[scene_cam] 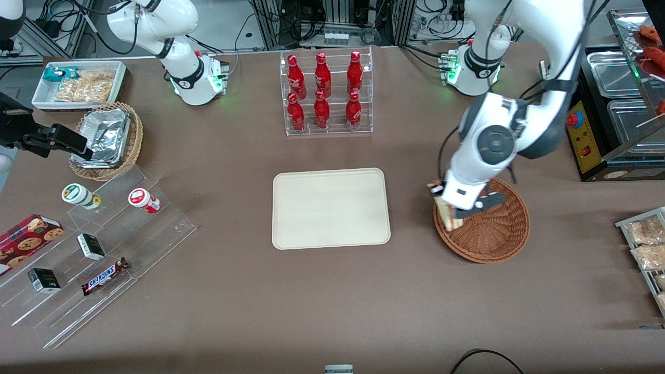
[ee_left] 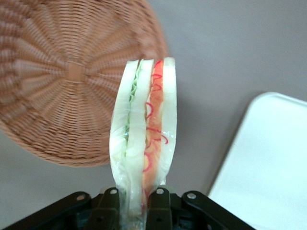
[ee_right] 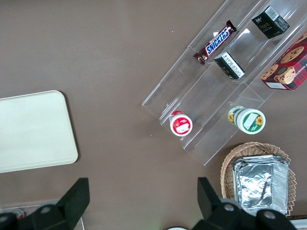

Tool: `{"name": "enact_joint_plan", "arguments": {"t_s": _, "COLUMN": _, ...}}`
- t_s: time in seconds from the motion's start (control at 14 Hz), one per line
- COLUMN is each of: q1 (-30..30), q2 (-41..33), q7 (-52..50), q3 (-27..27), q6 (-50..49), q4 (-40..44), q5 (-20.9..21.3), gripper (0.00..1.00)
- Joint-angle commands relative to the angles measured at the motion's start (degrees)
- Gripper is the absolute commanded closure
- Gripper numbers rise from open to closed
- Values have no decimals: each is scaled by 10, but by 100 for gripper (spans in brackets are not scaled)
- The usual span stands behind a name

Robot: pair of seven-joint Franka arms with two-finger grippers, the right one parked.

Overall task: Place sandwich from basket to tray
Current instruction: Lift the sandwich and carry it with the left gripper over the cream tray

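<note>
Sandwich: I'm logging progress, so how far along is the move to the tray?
Done: the gripper is shut on the sandwich, lifted above the basket rim. In hand: carrying it. Left: reaching the tray, which holds nothing, and releasing.

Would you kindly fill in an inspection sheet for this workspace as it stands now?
Surface: brown table, no spills seen.
Job's things: clear-wrapped triangular white-bread sandwich held at the rim of the round reddish-brown wicker basket; flat cream rectangular tray bare.
Clutter: clear rack of red bottles; tan basket of foil containers; white bin of snack packets; clear stepped stand with a Snickers bar, small boxes and jars.
Grippers: left arm's gripper shut on the sandwich, above the basket's rim toward the tray.
Cables: black loop at the table edge nearest the camera.
Surroundings: black food-warmer cabinet toward the working arm's end.
</note>
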Motion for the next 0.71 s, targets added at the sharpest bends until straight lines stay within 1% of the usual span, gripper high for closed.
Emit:
{"name": "enact_joint_plan", "arguments": {"t_s": 0.0, "q1": -55, "q2": 74, "q7": -2, "q3": 6, "q6": -17, "q4": 87, "q5": 6, "gripper": 94}}
{"name": "enact_joint_plan", "arguments": {"t_s": 0.14, "q1": -86, "q2": 119, "q7": -11, "q3": 6, "q6": -32, "q4": 148, "q5": 5, "gripper": 94}}
{"name": "enact_joint_plan", "arguments": {"t_s": 0.29, "q1": -114, "q2": 169, "q7": -51, "q3": 6, "q6": -63, "q4": 219, "q5": -1, "gripper": 94}}
{"name": "enact_joint_plan", "arguments": {"t_s": 0.36, "q1": -126, "q2": 187, "q7": -73, "q3": 6, "q6": -65, "q4": 241, "q5": 0, "gripper": 94}}
{"name": "enact_joint_plan", "arguments": {"t_s": 0.5, "q1": -167, "q2": 211, "q7": -102, "q3": 6, "q6": -57, "q4": 253, "q5": 3, "gripper": 95}}
{"name": "enact_joint_plan", "arguments": {"t_s": 0.64, "q1": -188, "q2": 235, "q7": -120, "q3": 6, "q6": -17, "q4": 271, "q5": 0, "gripper": 95}}
